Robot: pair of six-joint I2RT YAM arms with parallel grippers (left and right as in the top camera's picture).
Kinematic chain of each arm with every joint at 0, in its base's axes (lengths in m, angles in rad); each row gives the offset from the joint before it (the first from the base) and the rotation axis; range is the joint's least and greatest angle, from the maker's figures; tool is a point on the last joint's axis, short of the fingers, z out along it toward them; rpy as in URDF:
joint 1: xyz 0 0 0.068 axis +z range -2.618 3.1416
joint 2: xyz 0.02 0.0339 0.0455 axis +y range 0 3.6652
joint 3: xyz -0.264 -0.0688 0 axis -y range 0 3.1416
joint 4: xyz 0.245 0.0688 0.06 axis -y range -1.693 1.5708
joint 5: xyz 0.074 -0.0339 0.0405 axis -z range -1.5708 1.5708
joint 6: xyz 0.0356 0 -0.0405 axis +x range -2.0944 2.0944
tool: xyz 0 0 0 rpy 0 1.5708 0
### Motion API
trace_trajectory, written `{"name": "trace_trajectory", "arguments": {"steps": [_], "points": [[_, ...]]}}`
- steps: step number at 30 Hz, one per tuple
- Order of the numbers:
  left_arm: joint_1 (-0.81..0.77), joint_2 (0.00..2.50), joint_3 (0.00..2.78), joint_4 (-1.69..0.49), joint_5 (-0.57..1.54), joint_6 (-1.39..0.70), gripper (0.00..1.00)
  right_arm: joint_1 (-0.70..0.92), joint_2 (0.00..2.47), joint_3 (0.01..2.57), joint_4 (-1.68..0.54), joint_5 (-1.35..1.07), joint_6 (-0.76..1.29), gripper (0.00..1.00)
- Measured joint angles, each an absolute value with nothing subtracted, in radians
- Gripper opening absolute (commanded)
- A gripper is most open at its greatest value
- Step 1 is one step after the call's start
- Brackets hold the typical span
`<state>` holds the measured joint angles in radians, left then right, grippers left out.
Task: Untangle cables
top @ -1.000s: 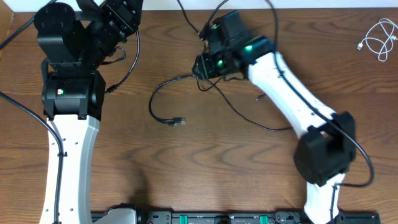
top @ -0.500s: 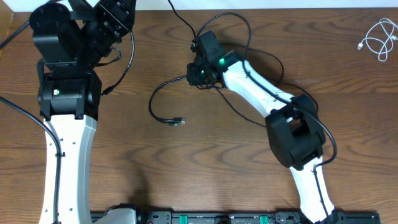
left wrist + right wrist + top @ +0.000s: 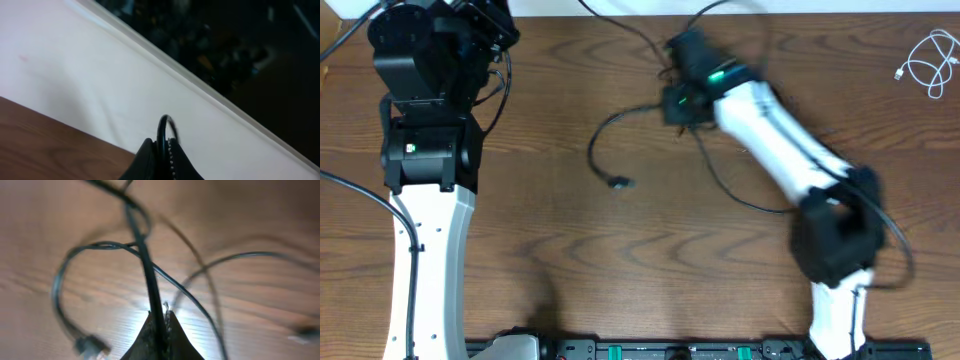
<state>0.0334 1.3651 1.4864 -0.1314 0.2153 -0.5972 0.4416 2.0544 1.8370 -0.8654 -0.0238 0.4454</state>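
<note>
Above the wood-grain table, left fingers and right fingers each pinch the black cable.

Even light; right arm smeared overhead, both wrist views blurred.

**No legible writing in any view**

No word, number, brand mark or sign can be read in these pictures. The left arm shows only a small green light on its black housing, with no lettering. The right arm is smeared by motion. The black cable and the white cable at the far right corner show no readable marks. The rail along the near edge has green spots too small to read.
</note>
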Motion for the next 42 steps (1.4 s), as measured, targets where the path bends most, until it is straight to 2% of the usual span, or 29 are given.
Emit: {"name": "trace_trajectory", "arguments": {"steps": [5, 10, 23, 37, 40, 42], "points": [[0.076, 1.357, 1.487, -0.132, 0.156, -0.566, 0.07, 0.290, 1.931, 1.846, -0.917, -0.009, 0.424, 0.01], [0.148, 1.308, 1.497, -0.133, 0.135, -0.552, 0.07, 0.181, 1.961, 1.847, -0.945, -0.054, 0.390, 0.01], [0.274, 1.090, 1.528, -0.122, 0.124, -0.549, 0.07, 0.072, 2.128, 1.846, -0.953, -0.104, 0.345, 0.01], [0.286, 0.958, 1.630, -0.113, 0.126, -0.549, 0.07, -0.017, 2.173, 1.844, -0.921, -0.171, 0.274, 0.01], [0.286, 0.960, 1.635, -0.114, 0.129, -0.548, 0.07, -0.022, 2.173, 1.844, -0.923, -0.208, 0.219, 0.17], [0.286, 0.974, 1.635, -0.125, 0.132, -0.548, 0.07, -0.016, 2.173, 1.844, -0.924, -0.244, 0.172, 0.36]]}}
